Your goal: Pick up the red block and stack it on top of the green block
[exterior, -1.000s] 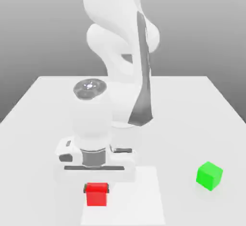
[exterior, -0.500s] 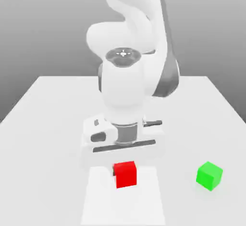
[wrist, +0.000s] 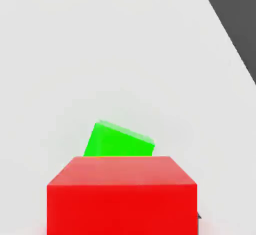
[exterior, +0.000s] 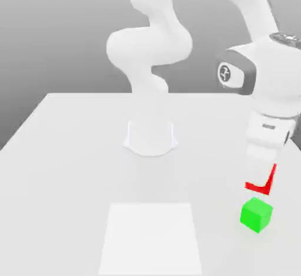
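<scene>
Open air separates the red block [exterior: 261, 182] from the green block [exterior: 256, 215].

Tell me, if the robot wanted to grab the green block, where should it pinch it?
Probably from straight above, pinching two opposite flat sides of the green block. It sits flat on the white table with open space around it, and it looks turned a bit, so the tool would have to line up with the sides. Right now the tool is shut on the red block, held just above.

I hold the small matte red block [exterior: 261, 182] aloft in my claw, clear of the table, just above the matching green block [exterior: 256, 214], which rests skewed near the table's edge.
</scene>
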`<control>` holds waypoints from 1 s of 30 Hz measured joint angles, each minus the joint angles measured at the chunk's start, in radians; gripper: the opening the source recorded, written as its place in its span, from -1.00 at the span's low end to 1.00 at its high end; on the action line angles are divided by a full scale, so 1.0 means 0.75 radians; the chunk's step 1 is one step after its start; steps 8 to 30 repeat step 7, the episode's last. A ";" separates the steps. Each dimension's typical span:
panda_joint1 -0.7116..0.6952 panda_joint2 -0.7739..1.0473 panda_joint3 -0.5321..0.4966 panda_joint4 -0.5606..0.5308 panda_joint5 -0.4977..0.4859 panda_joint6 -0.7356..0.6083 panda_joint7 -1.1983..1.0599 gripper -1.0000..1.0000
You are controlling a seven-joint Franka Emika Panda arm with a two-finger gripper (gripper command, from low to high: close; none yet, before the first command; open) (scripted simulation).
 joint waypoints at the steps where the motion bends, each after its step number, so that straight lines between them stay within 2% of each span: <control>1: 0.000 0.044 -0.009 0.002 -0.021 0.041 0.013 -1.00; 3: 0.013 0.137 -0.035 0.007 -0.070 0.128 0.047 -1.00; 4: 0.017 0.168 -0.043 0.008 -0.088 0.157 0.060 1.00; 30: 0.017 0.168 -0.043 0.008 -0.088 0.157 0.060 1.00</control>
